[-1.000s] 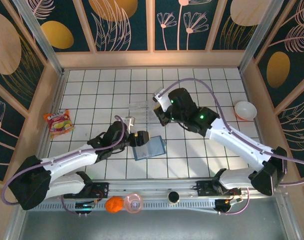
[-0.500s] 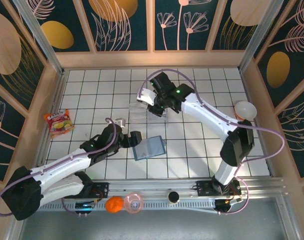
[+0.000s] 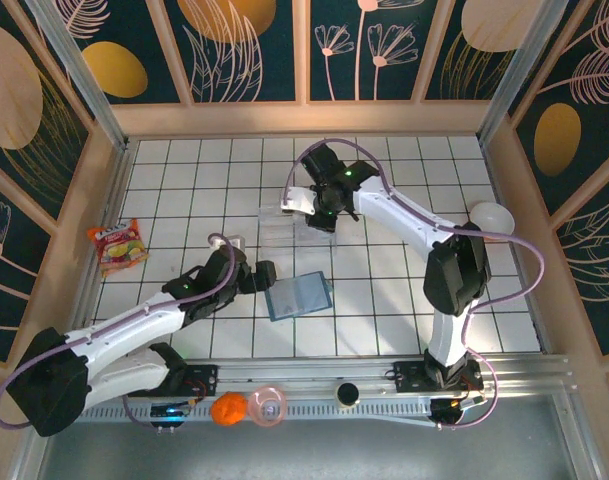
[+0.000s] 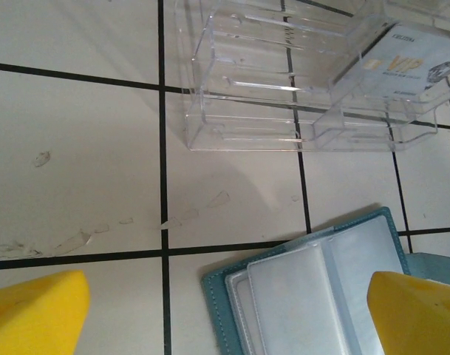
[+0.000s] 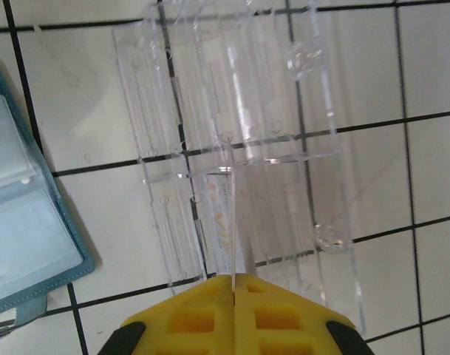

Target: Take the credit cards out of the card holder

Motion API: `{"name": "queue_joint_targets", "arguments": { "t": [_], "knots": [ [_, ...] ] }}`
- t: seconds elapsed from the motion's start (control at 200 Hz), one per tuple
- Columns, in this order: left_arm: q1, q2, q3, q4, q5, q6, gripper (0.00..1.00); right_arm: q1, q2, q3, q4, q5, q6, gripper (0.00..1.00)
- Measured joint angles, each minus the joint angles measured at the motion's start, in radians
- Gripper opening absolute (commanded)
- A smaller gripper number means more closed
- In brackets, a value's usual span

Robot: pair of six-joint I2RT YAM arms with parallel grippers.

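Right gripper (image 5: pixel 232 285), clamped edge-on upon one credit card (image 4: pixel 409 63), hangs over the clear tray (image 4: pixel 247 111). The card is best lowered straight into a compartment before release. Left gripper (image 4: pixel 225 310), jaws wide apart, straddles the open card holder (image 4: pixel 313 288), just beside the tray. The card reads "VIP"; finer print is illegible.

Two arms are showing, the left arm (image 3: pixel 134 325) and the right arm (image 3: pixel 404 215). One clear tray (image 3: pixel 279 222), one card holder (image 3: pixel 298 296), one credit card (image 4: pixel 413 63), one snack packet (image 3: pixel 117 246) at far left and one white bowl (image 3: pixel 491 220) at right are showing too.
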Motion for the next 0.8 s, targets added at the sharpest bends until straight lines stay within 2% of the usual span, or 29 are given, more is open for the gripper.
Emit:
{"name": "queue_joint_targets", "arguments": {
  "t": [0.325,0.801],
  "knots": [
    [0.005,0.039,0.002,-0.002,-0.003,0.007,0.97,-0.024,0.021,-0.034,-0.016,-0.016,-0.096,0.0],
    [0.013,0.089,0.006,-0.001,-0.002,0.007,0.97,-0.051,0.026,-0.054,-0.014,-0.031,-0.131,0.0]
  ]
}}
